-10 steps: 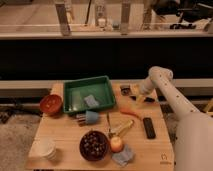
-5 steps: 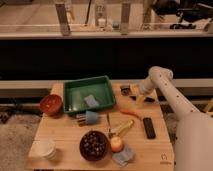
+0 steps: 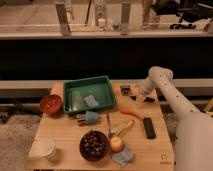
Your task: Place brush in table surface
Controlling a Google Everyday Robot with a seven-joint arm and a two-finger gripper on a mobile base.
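The light-wood table surface [image 3: 65, 135] carries several objects. A small blue item with dark bristles, which looks like the brush [image 3: 88, 118], lies on the wood just in front of the green tray [image 3: 73, 90]. My gripper [image 3: 135, 95] is at the end of the white arm, low over the table's back right corner. It is beside a small dark object [image 3: 125, 90] and some yellow-and-black bits [image 3: 144, 99]. I cannot tell whether it holds anything. The gripper is well to the right of the brush.
The green tray holds a grey-blue sponge [image 3: 91, 101]. A red bowl [image 3: 51, 104] is at the left, a white cup [image 3: 46, 148] at the front left. A dark bowl [image 3: 94, 145], apple [image 3: 116, 145], grey cloth [image 3: 123, 156], carrot [image 3: 130, 113] and black remote [image 3: 148, 127] stand towards the front and right.
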